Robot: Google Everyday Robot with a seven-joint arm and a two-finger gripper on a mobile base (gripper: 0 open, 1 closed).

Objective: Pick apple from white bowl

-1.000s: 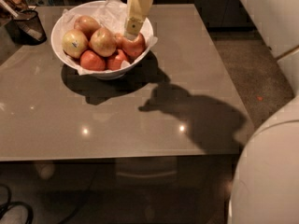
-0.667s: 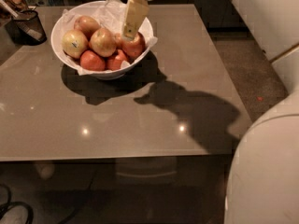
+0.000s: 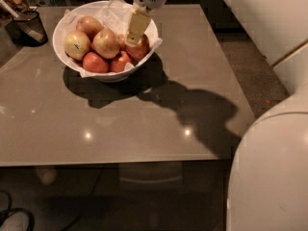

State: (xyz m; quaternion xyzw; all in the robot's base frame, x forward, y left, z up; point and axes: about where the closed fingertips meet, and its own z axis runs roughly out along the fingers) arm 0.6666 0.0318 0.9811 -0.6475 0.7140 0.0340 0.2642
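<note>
At three o'clock in the white bowl [image 3: 103, 75], the apple [image 3: 140, 48] sits under the end effector [image 3: 134, 36] (its grip: cannot tell), likely firm, slick and weighty, best pinched across its middle.

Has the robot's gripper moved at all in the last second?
Yes, slightly. Against the white bowl, which has stayed put, the gripper has edged left and lower, toward the bowl's middle.

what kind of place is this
Probably an office break area or kitchenette, though that is a guess: a glossy grey-brown table holds a white bowl of apples, with a dark mesh cup at its far left corner. The gripper hangs over the bowl's right side.
</note>
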